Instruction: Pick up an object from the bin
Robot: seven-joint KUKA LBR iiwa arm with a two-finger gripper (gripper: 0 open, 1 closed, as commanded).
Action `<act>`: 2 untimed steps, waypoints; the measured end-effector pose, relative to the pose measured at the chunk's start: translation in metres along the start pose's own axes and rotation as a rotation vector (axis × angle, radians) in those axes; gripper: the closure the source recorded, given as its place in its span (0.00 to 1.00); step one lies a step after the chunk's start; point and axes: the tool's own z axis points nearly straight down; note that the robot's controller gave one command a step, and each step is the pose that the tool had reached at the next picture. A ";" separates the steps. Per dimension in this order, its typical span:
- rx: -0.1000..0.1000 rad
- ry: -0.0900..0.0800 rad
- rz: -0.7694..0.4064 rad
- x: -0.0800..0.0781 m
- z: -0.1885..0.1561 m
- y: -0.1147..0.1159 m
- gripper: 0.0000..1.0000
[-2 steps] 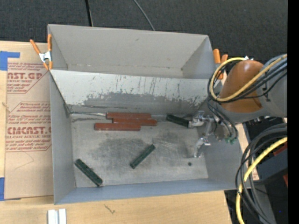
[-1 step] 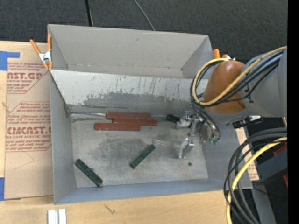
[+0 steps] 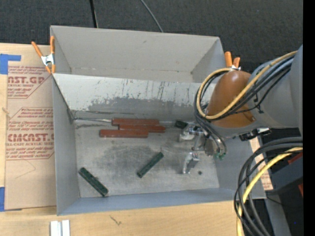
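Grey metal bin (image 3: 64, 132): we find the jaws low near its right edge; we cannot tell whether they are parted. Nearest, a dark green rectangular bar (image 3: 150, 164) lies toward the front edge.

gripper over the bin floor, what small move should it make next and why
Probably a short shift toward the view's left, to get above the dark green bar. The gripper hangs over a bare patch of the bin floor near its right side. That tilted bar is the nearest thing. The three brown bars lie further back, by the wall.
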 end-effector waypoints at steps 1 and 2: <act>0.007 0.000 0.049 0.000 -0.004 0.023 0.00; 0.002 -0.004 0.040 -0.004 0.008 0.097 1.00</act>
